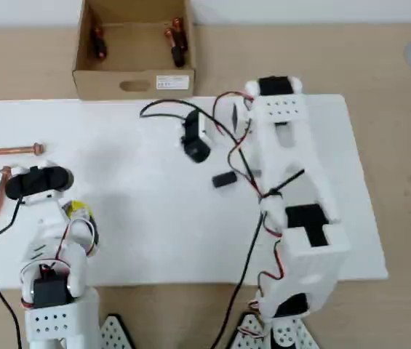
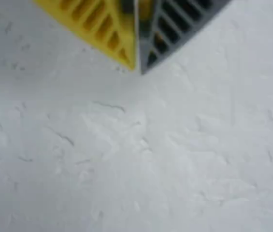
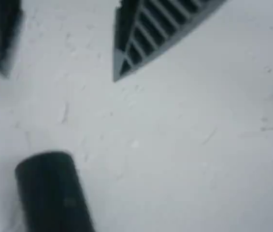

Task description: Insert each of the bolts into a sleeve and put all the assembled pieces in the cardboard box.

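Note:
Two copper bolts lie at the left of the white mat (image 1: 154, 233): one flat (image 1: 17, 150), one slanted (image 1: 0, 192) beside my left arm. My left gripper (image 1: 76, 211) points down at bare mat, its yellow and grey fingers shut together (image 2: 137, 65) on nothing. A black sleeve (image 1: 224, 179) (image 3: 49, 193) lies mid-mat. My right gripper (image 1: 194, 149) (image 3: 59, 72) hovers just up and left of it, open and holding nothing. The cardboard box (image 1: 134, 81) at the back holds bolts in black sleeves (image 1: 178, 43) (image 1: 100, 45).
The right arm (image 1: 292, 182) stretches along the right side of the mat, with loose cables (image 1: 241, 153) hanging over the middle. Bare wooden table (image 1: 394, 145) surrounds the mat.

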